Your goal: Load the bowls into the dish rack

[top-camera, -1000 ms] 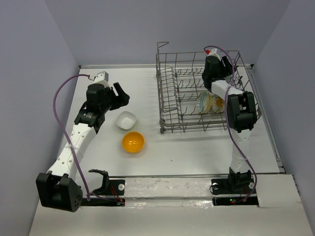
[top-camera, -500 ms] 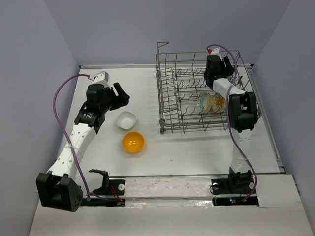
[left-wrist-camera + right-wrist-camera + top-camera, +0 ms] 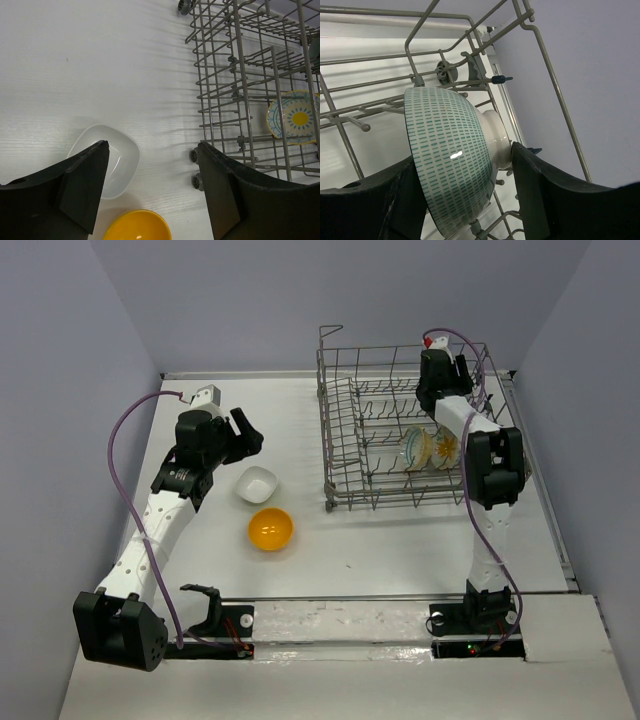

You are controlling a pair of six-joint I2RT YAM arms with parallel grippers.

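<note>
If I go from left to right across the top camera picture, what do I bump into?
Left arm's base → white bowl → dish rack. The orange bowl overlaps the white one sideways, so it is left out.

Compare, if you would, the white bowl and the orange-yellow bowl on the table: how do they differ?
The white bowl is squarish with rounded corners; the orange-yellow bowl is round. The white bowl lies farther from the near edge of the table than the orange-yellow bowl. Both sit upright on the table, outside the dish rack.
</note>
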